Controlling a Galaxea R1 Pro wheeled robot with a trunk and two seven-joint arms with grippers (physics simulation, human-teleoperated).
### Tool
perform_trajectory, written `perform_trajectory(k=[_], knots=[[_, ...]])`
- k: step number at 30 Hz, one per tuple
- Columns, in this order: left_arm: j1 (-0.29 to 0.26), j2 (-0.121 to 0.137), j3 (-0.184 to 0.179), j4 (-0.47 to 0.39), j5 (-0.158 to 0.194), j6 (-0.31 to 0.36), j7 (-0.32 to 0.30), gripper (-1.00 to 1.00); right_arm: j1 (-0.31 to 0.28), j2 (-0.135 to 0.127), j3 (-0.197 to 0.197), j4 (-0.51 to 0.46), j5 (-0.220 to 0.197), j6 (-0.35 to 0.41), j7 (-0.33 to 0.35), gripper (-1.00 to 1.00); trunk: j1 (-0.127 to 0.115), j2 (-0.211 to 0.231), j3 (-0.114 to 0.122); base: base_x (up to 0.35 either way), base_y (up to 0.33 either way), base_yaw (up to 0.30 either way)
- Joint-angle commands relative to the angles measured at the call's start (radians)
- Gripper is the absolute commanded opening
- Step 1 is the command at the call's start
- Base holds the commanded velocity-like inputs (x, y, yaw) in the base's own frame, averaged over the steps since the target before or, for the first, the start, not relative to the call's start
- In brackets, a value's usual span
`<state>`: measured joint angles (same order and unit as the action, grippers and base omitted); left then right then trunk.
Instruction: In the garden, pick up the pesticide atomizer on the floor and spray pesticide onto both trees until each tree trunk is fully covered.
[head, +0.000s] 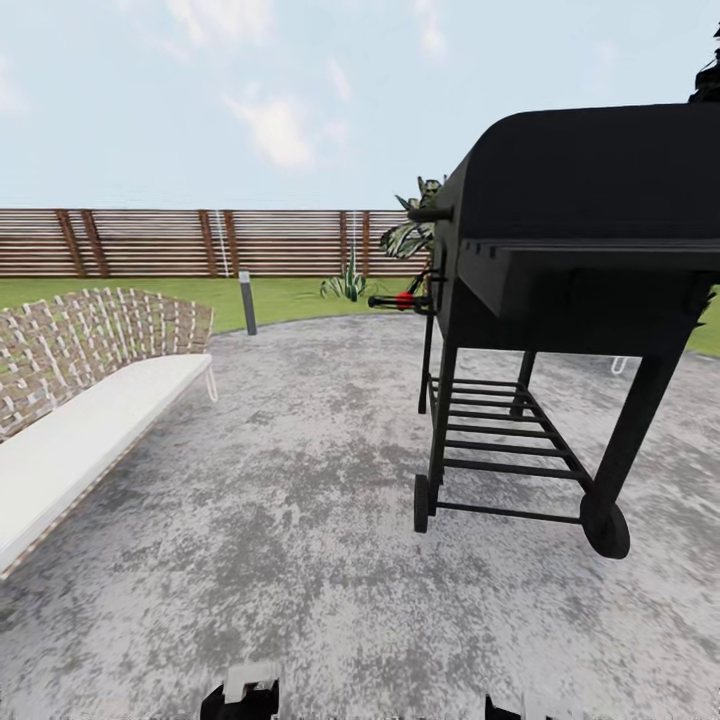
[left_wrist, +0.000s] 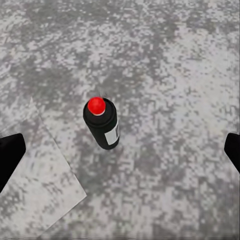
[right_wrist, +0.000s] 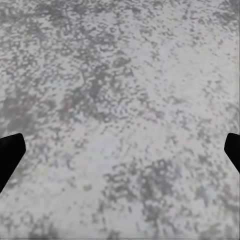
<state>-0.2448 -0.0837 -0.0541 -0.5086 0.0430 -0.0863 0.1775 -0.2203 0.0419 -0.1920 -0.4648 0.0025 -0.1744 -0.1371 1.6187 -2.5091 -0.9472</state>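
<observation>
The pesticide atomizer (left_wrist: 102, 125), a black bottle with a red cap and a white label, stands upright on the grey paved floor in the left wrist view. My left gripper (left_wrist: 121, 152) hangs above it, open, with its dark fingertips (left_wrist: 10, 155) far apart on either side and nothing between them. Over bare paving, my right gripper (right_wrist: 121, 152) is also open and empty. Beyond the paving lie the garden's green lawn (head: 290, 295) and brown slatted fence (head: 150, 242). Of the trees, only a dark part of one is in view, at the top right edge of the head view.
A large black wheeled grill (head: 560, 260) stands close on the right. A wicker bench with a white cushion (head: 70, 430) is on the left, and a short grey lamp post (head: 247, 303) stands at the lawn's edge. Low plants (head: 350, 285) grow by the fence.
</observation>
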Motion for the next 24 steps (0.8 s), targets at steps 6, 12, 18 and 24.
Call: perform_trajectory(k=[6, 12, 18, 24], knots=[[-0.001, 0.002, -0.006, 0.000, 0.005, -0.003, 0.005, 1.00, -0.001, 0.001, -0.004, 0.000, 0.002, -0.004, -0.001, 1.00, 0.002, -0.002, -0.024, 0.000, 0.000, -0.112], [0.000, 0.002, -0.006, 0.001, 0.005, -0.002, 0.004, 1.00, -0.001, 0.001, -0.005, 0.000, 0.001, -0.004, -0.001, 1.00, 0.002, -0.002, -0.024, 0.000, 0.000, -0.250], [-0.001, 0.003, -0.006, 0.001, 0.005, -0.003, 0.002, 1.00, -0.001, 0.000, -0.004, 0.000, 0.002, -0.004, -0.001, 1.00, 0.003, -0.002, -0.032, 0.000, 0.000, -0.230], [-0.001, 0.004, -0.006, 0.001, 0.005, -0.003, 0.003, 1.00, -0.001, 0.001, -0.003, 0.000, 0.001, -0.004, -0.002, 1.00, 0.006, -0.004, -0.055, 0.000, 0.000, -0.063]])
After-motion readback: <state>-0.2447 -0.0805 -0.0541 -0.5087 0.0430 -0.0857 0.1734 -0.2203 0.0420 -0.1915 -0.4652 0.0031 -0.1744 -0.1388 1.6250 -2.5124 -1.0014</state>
